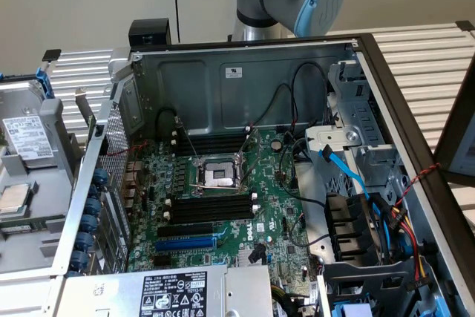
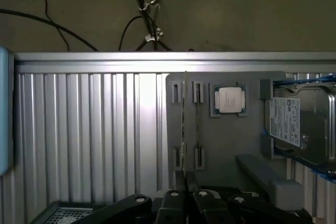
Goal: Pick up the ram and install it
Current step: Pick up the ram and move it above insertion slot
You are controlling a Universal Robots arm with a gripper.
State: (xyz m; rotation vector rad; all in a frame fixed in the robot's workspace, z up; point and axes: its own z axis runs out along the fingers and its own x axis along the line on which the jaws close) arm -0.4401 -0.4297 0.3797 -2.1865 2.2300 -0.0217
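Ram point(image 2: 184, 124): thin stick held on edge just above the slotted brackets of a grey tray point(image 2: 226, 145), along the tray edge away from the hard drive point(image 2: 296, 124), with a processor chip point(image 2: 229, 99) lying between.
Tray: near an edge of the ribbed worktop point(image 2: 79, 140).
Gripper point(image 2: 185, 184): holding the ram between its fingers.

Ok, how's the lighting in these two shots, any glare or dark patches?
Exterior view: even, soft light across the green motherboard, the back wall of the open grey metal computer case barely shining. Wrist view: dimmer overall, a bright glare band on the ribbed silver tabletop, and the cable-strewn surface beyond its edge very dark.
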